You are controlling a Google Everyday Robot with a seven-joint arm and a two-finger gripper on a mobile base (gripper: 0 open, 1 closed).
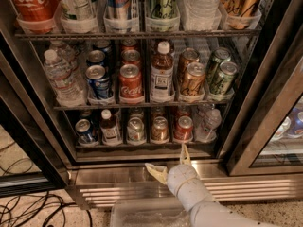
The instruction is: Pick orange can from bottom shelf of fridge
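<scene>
Reaching cleanly means raising the claw (169,162), spread wide and empty just below the bottom shelf (142,146), toward the orange can (160,130) standing between the silver can (136,129) and red can (183,128), nudging neither neighbour.

Front row of the bottom shelf (142,146): one blue can (85,129), one silver can (136,129), one orange can (160,129), one red can (183,128), two bottles (110,126). One gripper (169,162) just below it, jaws spread.
</scene>
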